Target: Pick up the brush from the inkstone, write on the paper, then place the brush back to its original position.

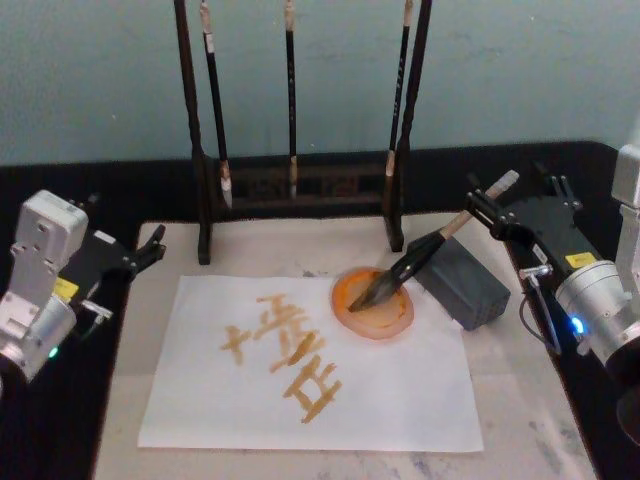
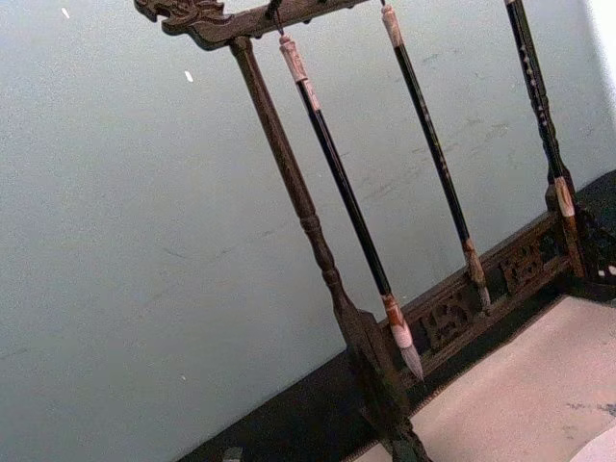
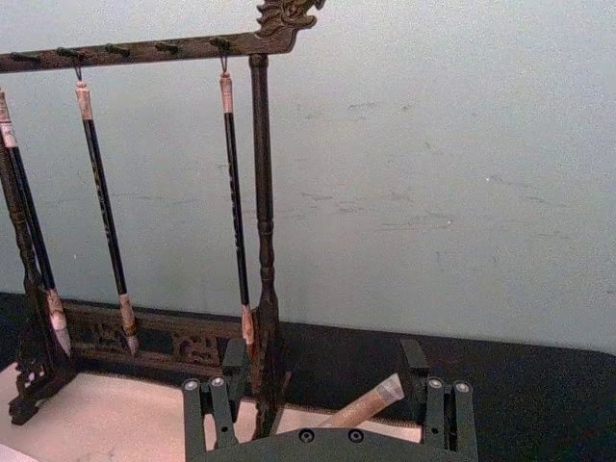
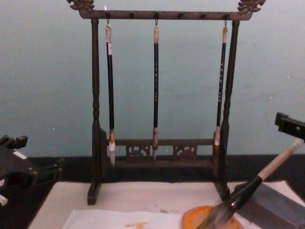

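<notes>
Left gripper [image 1: 152, 245]: left of the paper [image 1: 400, 400], jaws open. Paper: bears orange strokes. Brush [image 1: 420, 255]: bristles in the orange dish [image 1: 350, 310] on the paper's right edge, shaft leaning on the grey inkstone [image 1: 470, 285]. Right gripper [image 1: 478, 208]: right of the paper, fingers wide around the handle end.

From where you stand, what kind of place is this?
Probably a calligraphy desk: a wooden rack with hanging thin brushes, orange strokes on the paper, and the brush resting on the inkstone.

Brush rack [image 1: 300, 185] behind (apparently) open paper [image 1: 400, 400]
</notes>
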Motion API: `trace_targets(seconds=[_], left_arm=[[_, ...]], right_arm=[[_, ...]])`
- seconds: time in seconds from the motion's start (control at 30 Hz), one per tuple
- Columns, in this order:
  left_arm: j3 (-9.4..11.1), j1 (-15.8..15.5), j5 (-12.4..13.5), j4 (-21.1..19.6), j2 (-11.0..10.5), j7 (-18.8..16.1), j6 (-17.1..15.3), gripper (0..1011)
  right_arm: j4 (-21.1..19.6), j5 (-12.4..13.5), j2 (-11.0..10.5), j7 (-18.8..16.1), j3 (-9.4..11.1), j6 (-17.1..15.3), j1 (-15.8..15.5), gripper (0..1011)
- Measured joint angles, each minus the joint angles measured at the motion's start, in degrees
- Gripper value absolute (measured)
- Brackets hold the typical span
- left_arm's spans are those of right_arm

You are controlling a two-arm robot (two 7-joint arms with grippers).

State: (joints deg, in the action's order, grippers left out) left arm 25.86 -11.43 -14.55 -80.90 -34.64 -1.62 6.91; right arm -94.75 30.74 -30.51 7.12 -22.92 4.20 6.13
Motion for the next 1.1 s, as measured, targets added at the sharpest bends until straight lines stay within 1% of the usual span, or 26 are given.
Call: trace_targets(seconds=[1.1], left_arm=[[0.0, 0.0, 0.0, 0.0, 0.0, 0.0, 0.0, 1010]], right_arm=[[0.0, 0.0, 0.0, 0.0, 0.0, 0.0, 0.0, 1000]])
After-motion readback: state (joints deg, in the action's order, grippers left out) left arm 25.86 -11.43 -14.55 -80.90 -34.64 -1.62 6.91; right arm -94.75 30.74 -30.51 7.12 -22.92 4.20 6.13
